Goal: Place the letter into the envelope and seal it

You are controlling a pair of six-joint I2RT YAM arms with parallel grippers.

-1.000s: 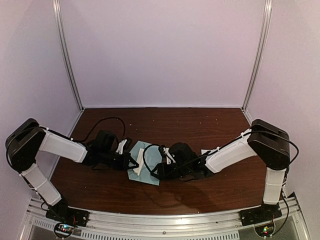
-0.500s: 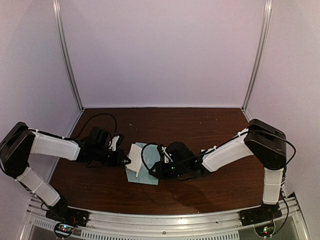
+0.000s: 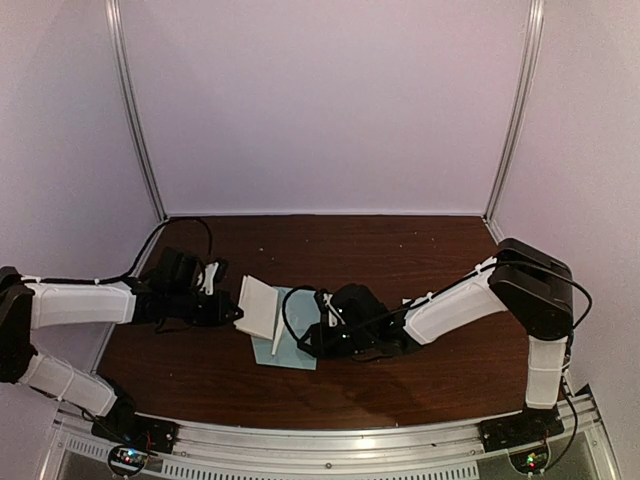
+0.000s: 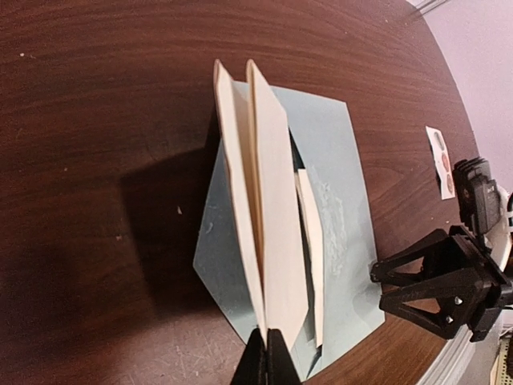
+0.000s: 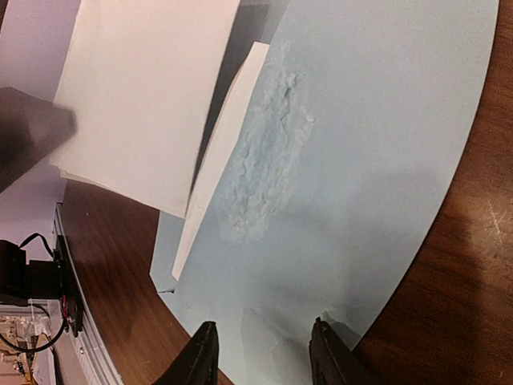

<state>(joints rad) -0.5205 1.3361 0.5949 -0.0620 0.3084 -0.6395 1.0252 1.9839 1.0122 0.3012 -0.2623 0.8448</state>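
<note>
**Folded letter held on edge over the envelope, not yet inserted**

Pale lilac walls (image 3: 330, 100) enclose a dark wood surface (image 3: 400, 250). Two robot arms reach inward from the near edge and meet at its middle.

The left claw (image 4: 267, 353) is closed on one end of the cream letter (image 4: 260, 200), pinching it between both fingers. The letter is folded and stands on edge, its panels fanning apart like a half-open book. It hangs over the left part of the light blue envelope (image 4: 337, 184).

The envelope lies flat on the surface with a rough, scuffed patch near its centre. The right claw (image 5: 264, 353) hovers low over the envelope's near-right edge with its fingers spread, gripping nothing. A white sticker strip (image 4: 439, 160) lies on the surface well to the right.

This looks like the insertion step, barely begun. No part of the letter is inside the envelope, and the envelope's opening cannot be made out. The next move likely needs the panels pressed flat together. The right claw would have to pin or lift the envelope so the letter's edge can slide in.
</note>
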